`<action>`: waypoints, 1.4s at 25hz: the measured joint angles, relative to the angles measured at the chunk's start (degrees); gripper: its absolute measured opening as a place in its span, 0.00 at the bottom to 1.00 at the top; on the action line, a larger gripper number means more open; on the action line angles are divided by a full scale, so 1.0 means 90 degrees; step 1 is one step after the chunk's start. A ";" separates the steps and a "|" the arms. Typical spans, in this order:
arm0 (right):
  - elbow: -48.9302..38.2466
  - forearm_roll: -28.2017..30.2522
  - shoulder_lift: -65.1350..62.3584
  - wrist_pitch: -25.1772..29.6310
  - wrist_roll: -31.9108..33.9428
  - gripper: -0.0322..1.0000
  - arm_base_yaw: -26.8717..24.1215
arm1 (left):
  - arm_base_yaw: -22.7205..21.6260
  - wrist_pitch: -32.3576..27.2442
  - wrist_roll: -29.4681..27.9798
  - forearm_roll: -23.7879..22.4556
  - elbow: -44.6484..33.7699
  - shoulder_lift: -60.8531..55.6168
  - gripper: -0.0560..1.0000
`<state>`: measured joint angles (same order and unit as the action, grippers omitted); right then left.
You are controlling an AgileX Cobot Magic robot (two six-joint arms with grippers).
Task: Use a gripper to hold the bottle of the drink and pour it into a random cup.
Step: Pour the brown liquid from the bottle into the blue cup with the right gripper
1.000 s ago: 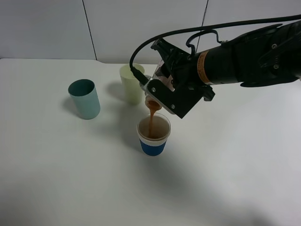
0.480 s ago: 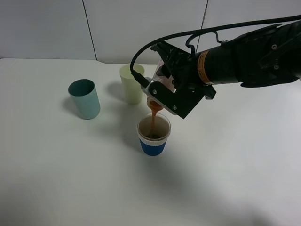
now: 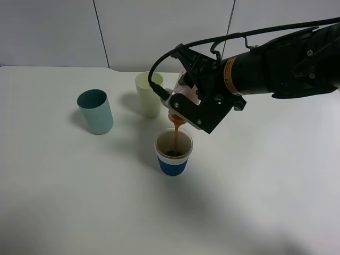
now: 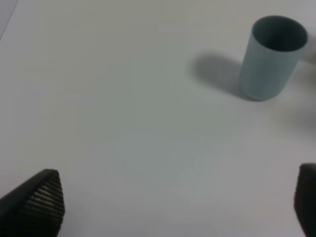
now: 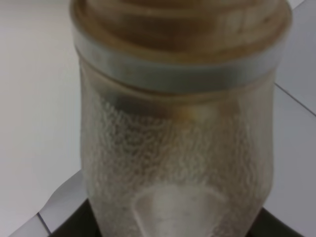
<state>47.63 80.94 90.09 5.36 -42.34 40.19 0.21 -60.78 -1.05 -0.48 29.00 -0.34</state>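
Note:
In the exterior high view my right gripper (image 3: pixel 195 108) is shut on the bottle of the drink (image 3: pixel 175 114) and holds it tipped mouth-down over the cup (image 3: pixel 173 158), a white cup with a blue ribbed sleeve. The drink (image 3: pixel 175 132) falls in a thin orange-brown stream into the cup, where dark liquid lies at the bottom. The right wrist view is filled by the translucent bottle (image 5: pixel 177 128), brown-stained at its neck. My left gripper (image 4: pixel 173 207) shows only in its own wrist view, open over bare table, one fingertip (image 4: pixel 39 200) at each side.
A teal cup (image 3: pixel 95 111) (image 4: pixel 273 57) stands left of the blue-sleeved cup. A pale green cup (image 3: pixel 147 94) stands just behind it, close to the gripper's cable. The white table (image 3: pixel 255 191) runs back to a pale wall.
The right gripper has tipped the bottle slightly further and the stream keeps falling into the cup. The cups have not moved.

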 joint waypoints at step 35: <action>0.0000 0.0855 0.0000 0.0167 0.0000 0.38 0.0098 | 0.0000 0.0000 0.0000 0.0000 0.0000 0.0000 0.93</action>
<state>47.63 88.64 90.09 6.87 -42.34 41.07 0.21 -60.78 -1.05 -0.48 29.00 -0.34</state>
